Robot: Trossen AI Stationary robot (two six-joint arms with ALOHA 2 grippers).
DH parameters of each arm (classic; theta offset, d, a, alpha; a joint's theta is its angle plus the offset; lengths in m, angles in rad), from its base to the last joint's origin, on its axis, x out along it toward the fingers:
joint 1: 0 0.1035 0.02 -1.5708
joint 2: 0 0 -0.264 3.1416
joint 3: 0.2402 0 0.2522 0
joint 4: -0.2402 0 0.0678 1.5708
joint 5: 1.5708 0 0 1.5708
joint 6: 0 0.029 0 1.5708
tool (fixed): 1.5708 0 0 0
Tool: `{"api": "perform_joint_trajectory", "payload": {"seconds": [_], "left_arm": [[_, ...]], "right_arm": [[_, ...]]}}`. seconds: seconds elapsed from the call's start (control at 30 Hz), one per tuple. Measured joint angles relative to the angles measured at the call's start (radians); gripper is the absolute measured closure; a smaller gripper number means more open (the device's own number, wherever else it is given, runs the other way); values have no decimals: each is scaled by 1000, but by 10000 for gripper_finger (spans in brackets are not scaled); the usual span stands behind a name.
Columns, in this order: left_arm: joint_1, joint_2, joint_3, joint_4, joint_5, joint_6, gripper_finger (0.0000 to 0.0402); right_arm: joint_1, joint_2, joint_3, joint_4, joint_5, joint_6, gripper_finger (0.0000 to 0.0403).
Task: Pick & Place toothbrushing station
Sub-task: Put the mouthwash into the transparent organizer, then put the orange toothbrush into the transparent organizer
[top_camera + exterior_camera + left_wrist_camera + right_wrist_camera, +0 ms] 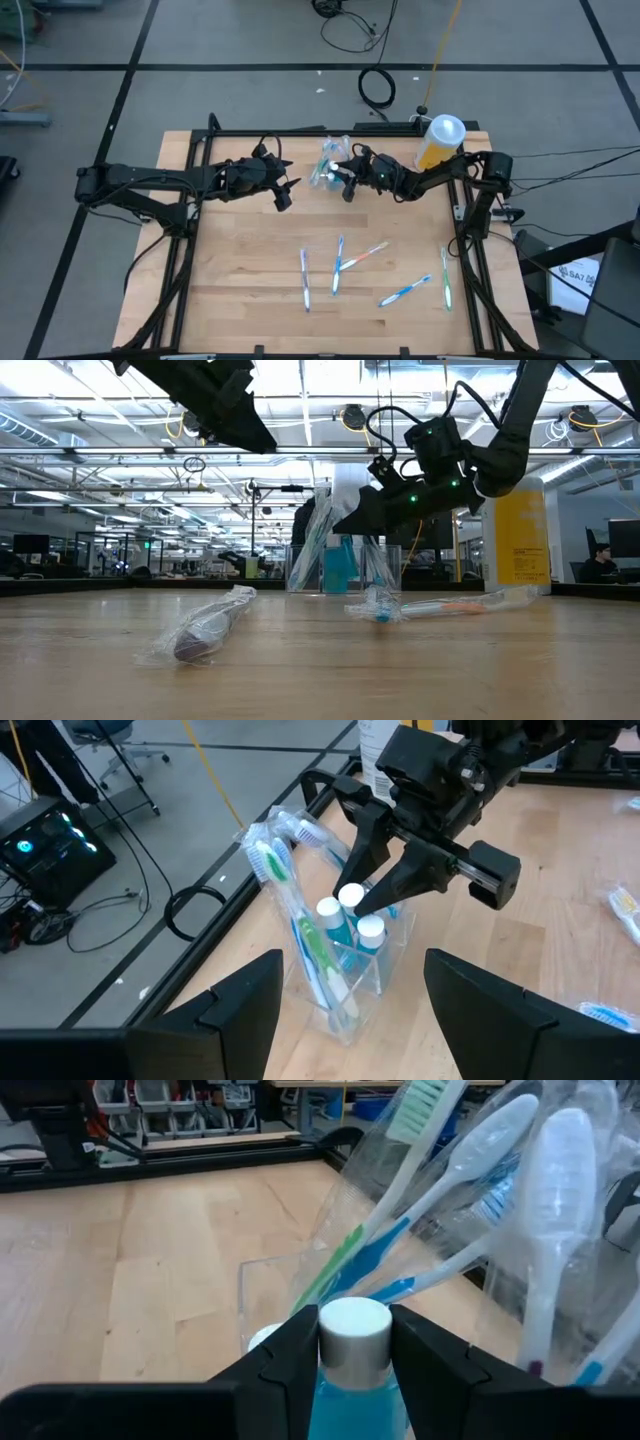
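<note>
A small clear plastic cup (324,172) stands at the table's far middle. Several wrapped toothbrushes (290,910) lean out of it, and two teal toothpaste tubes with white caps (328,909) (371,928) stand inside. My right gripper (345,174) is over the cup, shut on a third teal tube (352,1400). My left gripper (285,192) hangs open and empty just left of the cup. Several more wrapped toothbrushes (338,263) lie flat on the near half of the table. My right gripper pinches the tube's white cap (352,1328) between its two fingertips (372,892), one on each side. The fingers slant down from the table's right. The tube stands upright with its teal body down in the cup; whether its bottom rests there is hidden.
A tall yellow bottle (438,142) with a white cap stands at the far right, close behind my right arm. Loose wrapped toothbrushes (205,625) (440,603) lie between the cup and the near edge. A dark metal frame (300,131) borders the table.
</note>
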Motion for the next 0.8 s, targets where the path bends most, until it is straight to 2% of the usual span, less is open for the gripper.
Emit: {"api": "perform_joint_trajectory", "payload": {"seconds": [0.47,0.7,0.8], "left_arm": [[0,0,0,0,1,0,151],[0,0,0,-6,2,0,151],[0,0,0,-25,2,-15,151]], "right_arm": [[0,0,0,11,0,8,214],[25,-50,0,36,-9,7,205],[44,-102,0,5,-64,8,205]]}}
